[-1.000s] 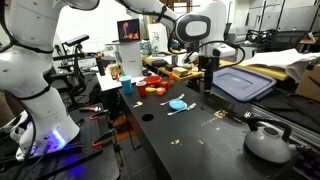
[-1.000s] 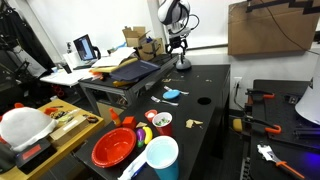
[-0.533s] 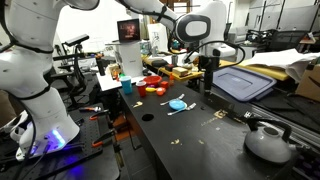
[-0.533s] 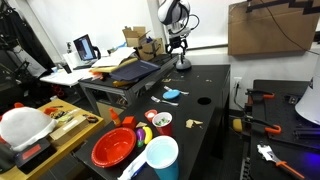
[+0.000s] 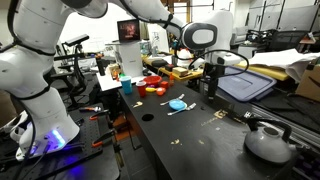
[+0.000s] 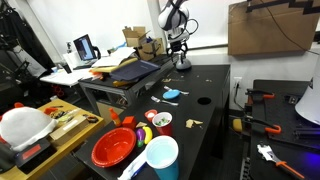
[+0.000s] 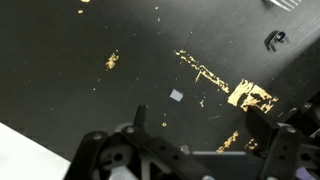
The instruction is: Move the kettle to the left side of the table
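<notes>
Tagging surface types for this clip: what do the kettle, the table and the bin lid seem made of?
The kettle: probably metal, dull grey with a soft sheen on its dome; dark handle, material unclear. The table: matt black top with pale scuffs, no glare; material open. The bin lid: likely plastic, flat grey-blue with a moulded rim.

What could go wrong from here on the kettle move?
1. The kettle is not in the wrist view, and the open end effector hangs apart from it. The approach could miss the arched handle.
2. The bin lid lies close beside the end effector, so the arm may clip it while crossing.
3. A blue item lies mid-table. A low carry might sweep it along.
</notes>
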Controlling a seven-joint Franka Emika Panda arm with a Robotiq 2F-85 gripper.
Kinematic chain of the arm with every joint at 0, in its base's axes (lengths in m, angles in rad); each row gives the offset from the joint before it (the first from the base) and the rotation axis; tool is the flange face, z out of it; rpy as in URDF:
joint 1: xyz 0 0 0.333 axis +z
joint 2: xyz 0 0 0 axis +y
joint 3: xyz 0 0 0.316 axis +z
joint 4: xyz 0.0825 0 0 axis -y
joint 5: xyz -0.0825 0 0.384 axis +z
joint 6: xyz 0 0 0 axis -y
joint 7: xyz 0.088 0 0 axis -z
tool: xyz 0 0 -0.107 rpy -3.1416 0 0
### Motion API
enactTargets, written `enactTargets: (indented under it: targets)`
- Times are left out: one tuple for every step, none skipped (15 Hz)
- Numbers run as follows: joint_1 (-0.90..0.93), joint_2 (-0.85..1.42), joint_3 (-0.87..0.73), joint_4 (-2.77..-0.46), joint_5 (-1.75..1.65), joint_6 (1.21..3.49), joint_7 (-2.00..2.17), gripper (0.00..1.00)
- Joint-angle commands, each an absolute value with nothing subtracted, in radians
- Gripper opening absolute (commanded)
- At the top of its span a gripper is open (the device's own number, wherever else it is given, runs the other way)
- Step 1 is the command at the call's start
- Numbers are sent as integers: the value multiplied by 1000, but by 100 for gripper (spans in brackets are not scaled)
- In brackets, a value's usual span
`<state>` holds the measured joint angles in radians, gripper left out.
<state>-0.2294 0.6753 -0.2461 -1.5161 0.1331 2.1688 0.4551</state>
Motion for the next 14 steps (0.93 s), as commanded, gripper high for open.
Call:
enactTargets:
  targets:
    - [-267,795,-264,-1324,160,2079,541,100]
    - [-278,820,-267,-1281,164,2056,557,100]
    - [-292,850,-269,-1230,166,2040,572,100]
    - [-305,877,-270,-1182,167,2018,585,100]
    - [-318,910,-271,-1128,163,2001,599,100]
    - [-330,941,-272,-1075,158,1988,612,100]
    - [-343,969,-269,-1024,156,1977,616,100]
    - [-358,1002,-267,-968,155,1961,625,100]
    - [-369,1035,-267,-918,153,1955,631,100]
    - [-381,1065,-267,-868,151,1941,638,100]
    - [-393,1098,-267,-818,150,1931,641,100]
    - [-405,1130,-267,-770,150,1922,646,100]
    - [-416,1160,-268,-723,150,1911,653,100]
    - [-427,1187,-267,-681,150,1902,662,100]
